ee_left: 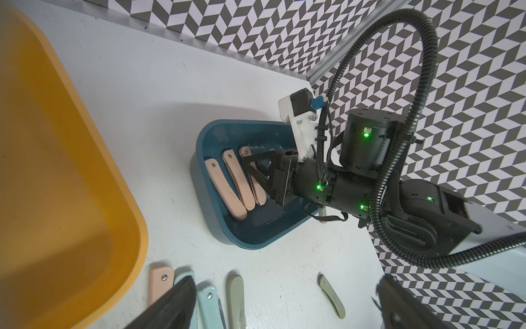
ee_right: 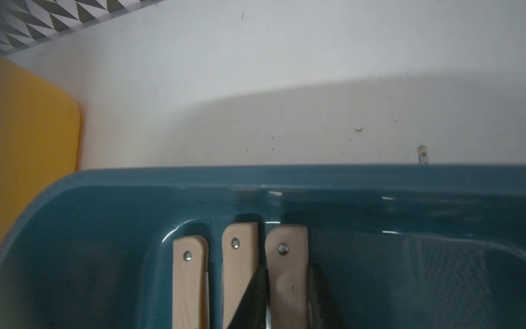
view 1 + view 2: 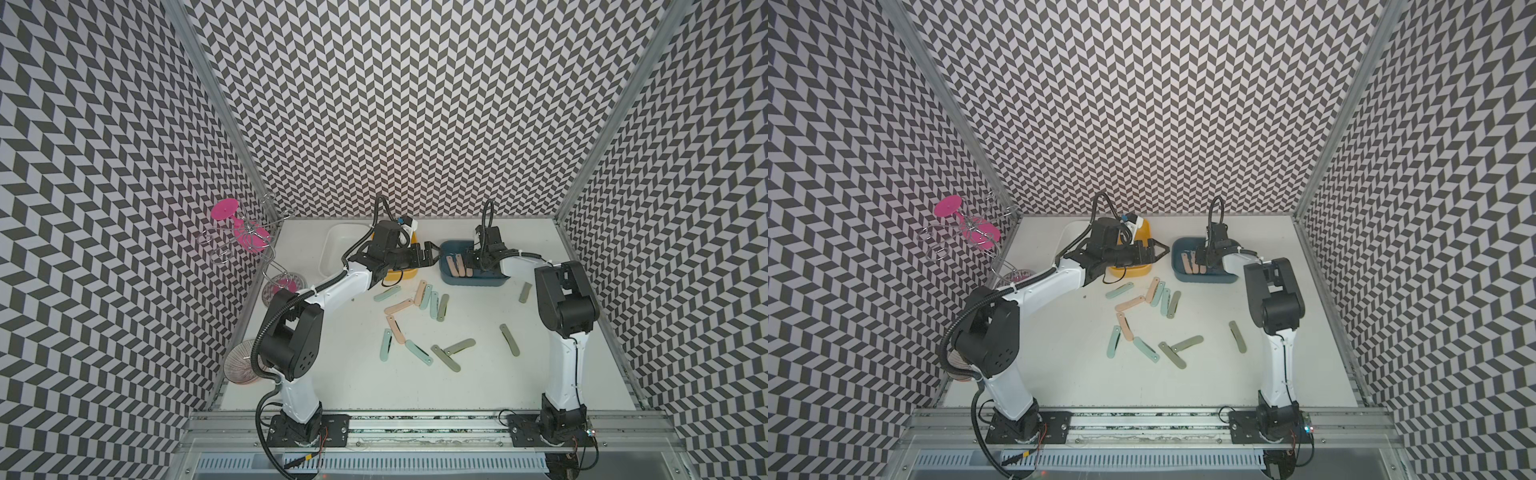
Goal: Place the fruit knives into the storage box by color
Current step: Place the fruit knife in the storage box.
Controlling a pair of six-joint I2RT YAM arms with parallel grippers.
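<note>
Right gripper [image 3: 471, 266] down inside the blue storage box [image 3: 473, 284]; left gripper [image 3: 432, 252] hangs by the yellow box [image 3: 405, 274].
Peach-pink knives [image 3: 455, 266] lie side by side in the blue box, far centre, with the right gripper over the rightmost peach-pink knife [image 3: 468, 272]. Left jaws apart. Loose mint knives [image 3: 386, 293], peach knives [image 3: 399, 308] and grey-green knives [image 3: 509, 340] scattered mid-table [image 3: 353, 386]. White box [image 3: 328, 249] far left.

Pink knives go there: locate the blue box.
In both top views the blue box sits at the far side, right of centre, right of the yellow box; the right end effector reaches into it.
</note>
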